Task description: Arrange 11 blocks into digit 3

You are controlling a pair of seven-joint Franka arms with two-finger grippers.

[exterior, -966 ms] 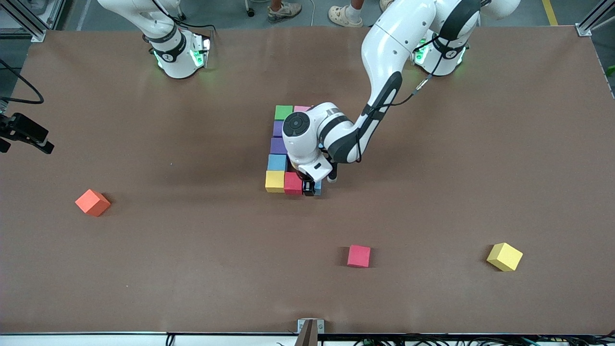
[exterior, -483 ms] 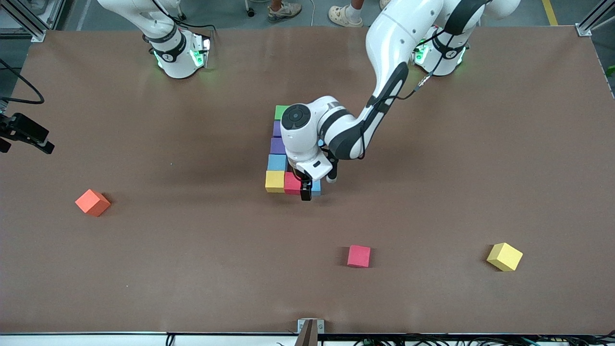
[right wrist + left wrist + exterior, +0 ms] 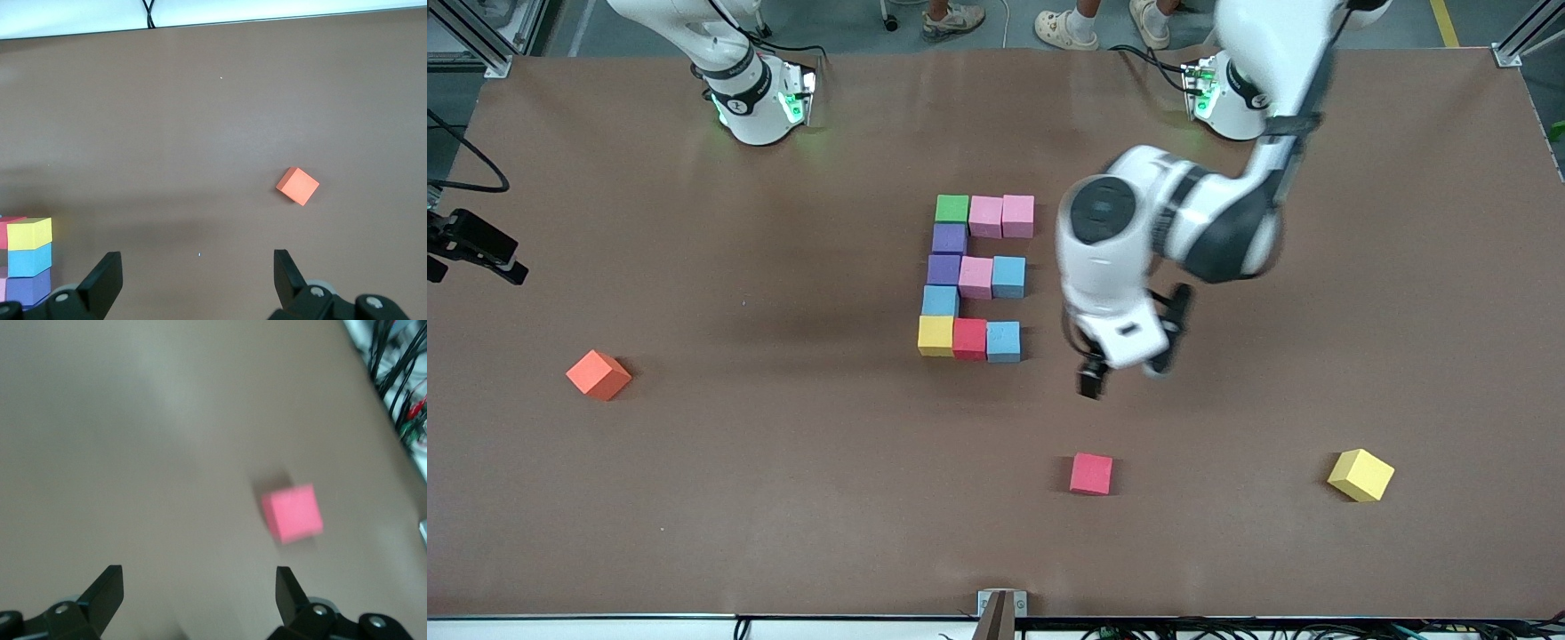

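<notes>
Several blocks lie touching in an E-like figure, the digit 3 (image 3: 969,276), at mid-table. A column of green (image 3: 952,209), two purple, light blue (image 3: 940,300) and yellow (image 3: 935,335) blocks carries three bars. A light blue block (image 3: 1003,341) ends the bar nearest the front camera, beside a red one (image 3: 969,339). My left gripper (image 3: 1101,379) hangs open and empty over bare table beside the figure, toward the left arm's end. Its wrist view shows the left gripper (image 3: 198,600) and a loose red block (image 3: 292,513). My right gripper (image 3: 198,283) is open and empty; that arm waits.
A loose red block (image 3: 1091,474) and a loose yellow block (image 3: 1360,475) lie nearer the front camera, toward the left arm's end. An orange cube (image 3: 599,374) (image 3: 297,186) sits toward the right arm's end. The right arm's base (image 3: 751,98) stands at the table's back edge.
My left gripper opened and let go of the light blue block at the end of the nearest bar. It then rose and swung away toward the left arm's end, uncovering the whole figure.
</notes>
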